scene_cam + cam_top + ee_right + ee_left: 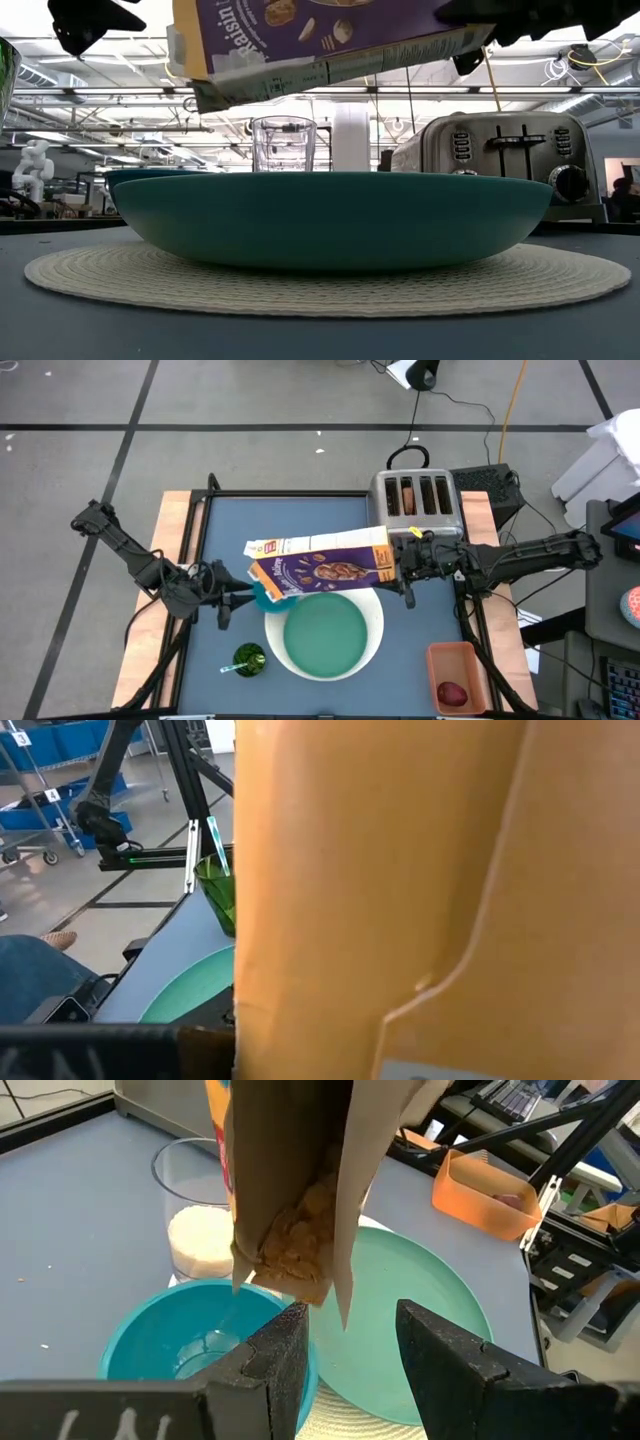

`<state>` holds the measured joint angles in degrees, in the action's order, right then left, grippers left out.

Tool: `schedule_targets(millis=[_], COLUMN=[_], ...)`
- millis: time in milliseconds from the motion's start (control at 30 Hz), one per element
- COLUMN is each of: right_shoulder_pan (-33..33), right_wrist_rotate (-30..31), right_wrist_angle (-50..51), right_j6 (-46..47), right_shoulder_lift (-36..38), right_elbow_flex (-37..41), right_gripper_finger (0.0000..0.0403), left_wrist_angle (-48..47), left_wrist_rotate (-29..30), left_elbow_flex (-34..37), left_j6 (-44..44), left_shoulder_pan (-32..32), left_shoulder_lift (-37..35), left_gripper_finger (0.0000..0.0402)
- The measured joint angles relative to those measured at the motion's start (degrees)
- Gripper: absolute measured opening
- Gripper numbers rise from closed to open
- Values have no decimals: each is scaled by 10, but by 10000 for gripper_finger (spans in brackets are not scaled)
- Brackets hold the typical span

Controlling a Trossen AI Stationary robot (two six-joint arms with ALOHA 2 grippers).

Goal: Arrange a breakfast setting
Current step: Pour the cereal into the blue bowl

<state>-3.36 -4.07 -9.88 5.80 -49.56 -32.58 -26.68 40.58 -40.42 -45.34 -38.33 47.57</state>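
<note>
My right gripper (400, 567) is shut on the purple cereal box (320, 565), which hangs on its side above the table. The box's open end (300, 1250) shows cereal inside and hangs over the small teal bowl (190, 1345). My left gripper (350, 1360) is open and empty beside the bowl (265, 598), at its left. The teal plate (325, 635) lies on a round white woven mat (330, 285). A glass of milk (195, 1220) stands behind the bowl. My right gripper pinches the cereal box's closed bottom end (385, 565) between its two fingers. The fingers come level from the table's right. The box is lifted clear and lies lengthwise, its open end (255, 555) tilted lower toward the table's left, above the bowl.
A silver toaster (415, 500) stands at the far right. An orange bin (455, 670) at the near right holds a red apple (452, 692). A green cup (248, 658) with a thin handle in it stands near the front, left of the plate.
</note>
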Motion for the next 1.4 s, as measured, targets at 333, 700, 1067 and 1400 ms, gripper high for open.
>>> schedule_targets(millis=[333,700,1067,1400], right_shoulder_pan=[0,0,0,0], right_wrist_rotate=[42,39,40,40], right_wrist_angle=[0,3,118,143], right_j6=[-50,-43,-28,-20], right_shoulder_lift=[5,19,19,-2], right_elbow_flex=[0,-1,-78,-78], right_gripper_finger=[182,183,184,187], left_wrist_angle=[0,0,-1,-1], left_wrist_rotate=[0,0,0,0], left_elbow_flex=[0,0,0,0], left_j6=[1,1,1,4], left_shoulder_pan=[0,0,0,0], left_shoulder_lift=[0,0,0,0], left_gripper_finger=[159,159,159,159])
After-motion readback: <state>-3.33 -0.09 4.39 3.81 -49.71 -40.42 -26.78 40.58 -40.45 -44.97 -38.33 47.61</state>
